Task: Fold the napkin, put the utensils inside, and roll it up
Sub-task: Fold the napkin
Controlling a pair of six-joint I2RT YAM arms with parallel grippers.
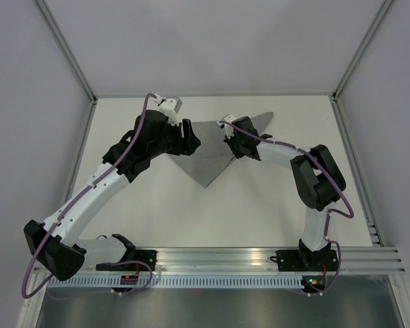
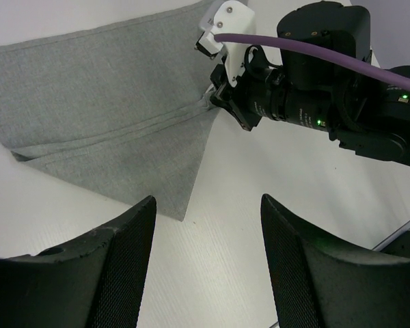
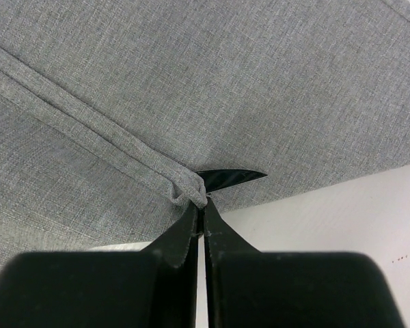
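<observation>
Right gripper (image 3: 199, 205) is closed on a raised crease of the napkin (image 3: 191, 82), pinching it at the cloth's near edge, just above the tabletop (image 3: 342, 205). Ahead of this gripper the napkin lies flat, folded to a triangle. Left gripper (image 2: 205, 225) hangs open, just short of a folded corner. Draw the crease evenly; keep the pinch shallow to avoid bunching.

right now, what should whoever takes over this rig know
left gripper: open, empty, over the table by the napkin's left part.
right gripper: shut on a folded edge of the napkin.
napkin: flat on the table, folded into a triangle.
utensils: a dark tip shows at the napkin's crease, by the right gripper.
done: the fold. left: roll it up.
</observation>
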